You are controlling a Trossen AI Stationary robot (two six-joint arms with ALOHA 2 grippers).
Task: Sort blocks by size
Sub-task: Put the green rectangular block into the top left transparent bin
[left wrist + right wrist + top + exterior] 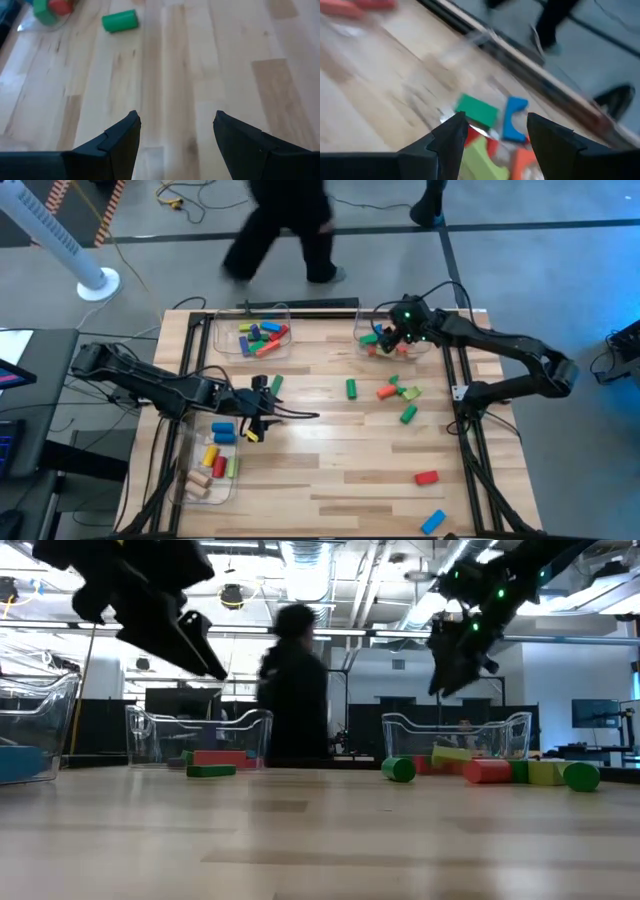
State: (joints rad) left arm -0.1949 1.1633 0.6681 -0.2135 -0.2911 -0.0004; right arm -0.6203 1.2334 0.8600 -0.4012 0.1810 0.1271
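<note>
Looking down from above, the left gripper (258, 412) hangs over bare wood just beside the near-left bin (190, 480), which already holds a handful of blocks. The right gripper (397, 335) is up at the far-right bin (362, 332), right over the blocks inside it. Between them, loose blocks lie scattered on the table (330, 465): a green cylinder (352, 388) nearest the middle, a small cluster (397, 391) to its right, a second green cylinder (408, 414) just below that, then a red block (426, 477) and a blue block (432, 522) well apart toward the near edge. A person walks past beyond the table.

From table height, both arms hang clear of the surface — nothing dangles from either claw.

Through the left wrist camera, the fingers (122, 142) stand spread with only bare planks between them. The green cylinder (120, 21) lies ahead and off to one side, its long axis roughly crosswise to the reach; I'd judge the left arm the nearer one for it, though the claw would need to swing over first.

The right wrist camera shows its fingers (451, 135) parted too, empty, hovering above a green block (477, 111) and a blue arch (514, 119) in the bin.
</note>
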